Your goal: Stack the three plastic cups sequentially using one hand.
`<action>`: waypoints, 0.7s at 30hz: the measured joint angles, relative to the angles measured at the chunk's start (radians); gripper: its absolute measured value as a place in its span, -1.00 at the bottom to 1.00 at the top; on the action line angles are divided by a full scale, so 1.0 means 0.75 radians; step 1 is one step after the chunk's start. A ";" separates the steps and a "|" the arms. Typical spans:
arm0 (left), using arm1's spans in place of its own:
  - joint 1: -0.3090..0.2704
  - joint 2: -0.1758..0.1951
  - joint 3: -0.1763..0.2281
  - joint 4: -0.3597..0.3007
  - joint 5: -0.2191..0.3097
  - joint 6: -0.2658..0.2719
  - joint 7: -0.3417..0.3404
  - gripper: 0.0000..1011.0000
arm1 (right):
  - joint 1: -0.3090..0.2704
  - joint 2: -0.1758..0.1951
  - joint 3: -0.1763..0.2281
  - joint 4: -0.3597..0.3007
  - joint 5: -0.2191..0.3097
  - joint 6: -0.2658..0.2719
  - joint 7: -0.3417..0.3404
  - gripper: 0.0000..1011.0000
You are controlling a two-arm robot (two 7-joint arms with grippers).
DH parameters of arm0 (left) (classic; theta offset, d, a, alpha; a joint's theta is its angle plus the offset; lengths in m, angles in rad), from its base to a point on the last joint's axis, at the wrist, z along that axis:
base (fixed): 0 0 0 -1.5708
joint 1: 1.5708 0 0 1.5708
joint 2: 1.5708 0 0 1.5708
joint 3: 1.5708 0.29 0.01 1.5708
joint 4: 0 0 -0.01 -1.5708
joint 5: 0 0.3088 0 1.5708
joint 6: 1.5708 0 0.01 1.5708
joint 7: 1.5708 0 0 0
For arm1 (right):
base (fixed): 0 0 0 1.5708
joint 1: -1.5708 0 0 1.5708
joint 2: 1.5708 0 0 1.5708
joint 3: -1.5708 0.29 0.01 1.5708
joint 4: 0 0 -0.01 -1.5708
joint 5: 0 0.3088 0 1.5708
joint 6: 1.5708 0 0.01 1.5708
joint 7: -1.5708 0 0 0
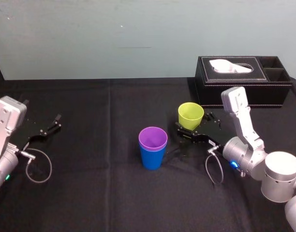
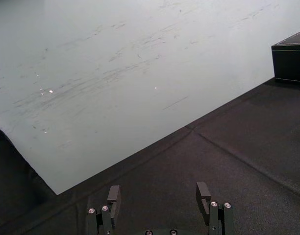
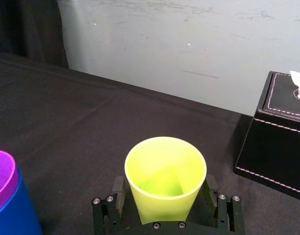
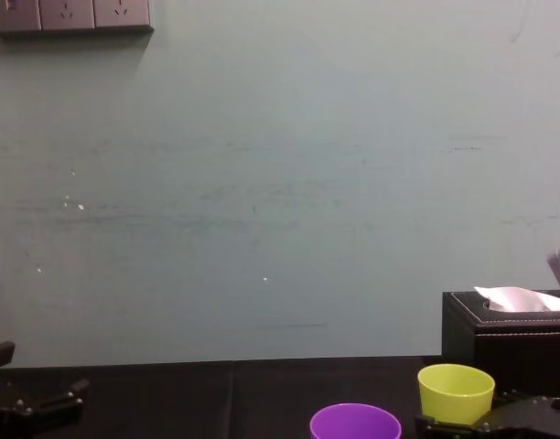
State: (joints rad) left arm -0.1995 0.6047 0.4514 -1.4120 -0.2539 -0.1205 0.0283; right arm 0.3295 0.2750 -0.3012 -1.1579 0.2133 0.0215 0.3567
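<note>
The purple cup [image 1: 153,137] sits nested inside the blue cup [image 1: 152,158] at the table's middle; both also show in the right wrist view, purple [image 3: 3,171] over blue [image 3: 15,215]. To their right the yellow-green cup [image 1: 190,115] stands upright between the fingers of my right gripper [image 1: 196,126], which is open with a finger on each side of the cup [image 3: 164,176]. In the chest view the yellow-green cup [image 4: 456,391] stands beside the purple rim [image 4: 355,422]. My left gripper [image 1: 49,127] rests open far to the left, holding nothing [image 2: 160,196].
A black tissue box [image 1: 242,79] with side compartments stands behind the yellow-green cup, close to the right arm. A pale wall runs along the table's far edge. Black cloth [image 1: 99,193] covers the table, with free room left of the blue cup.
</note>
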 joint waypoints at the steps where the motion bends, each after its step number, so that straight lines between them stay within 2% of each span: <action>1: 0.000 0.000 0.000 0.000 0.000 0.000 0.000 1.00 | 0.000 0.000 0.000 0.000 0.000 0.000 0.000 0.98; 11: 0.000 0.000 0.000 0.000 0.000 0.000 0.000 1.00 | 0.047 -0.020 -0.002 0.066 -0.007 -0.025 0.009 0.98; 21: 0.000 0.000 0.000 0.000 0.000 0.000 0.000 1.00 | 0.049 -0.021 -0.002 0.069 -0.007 -0.026 0.013 0.98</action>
State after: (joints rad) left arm -0.1996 0.6046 0.4513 -1.4120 -0.2539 -0.1205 0.0283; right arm 0.3666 0.2596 -0.3026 -1.1061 0.2083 0.0017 0.3661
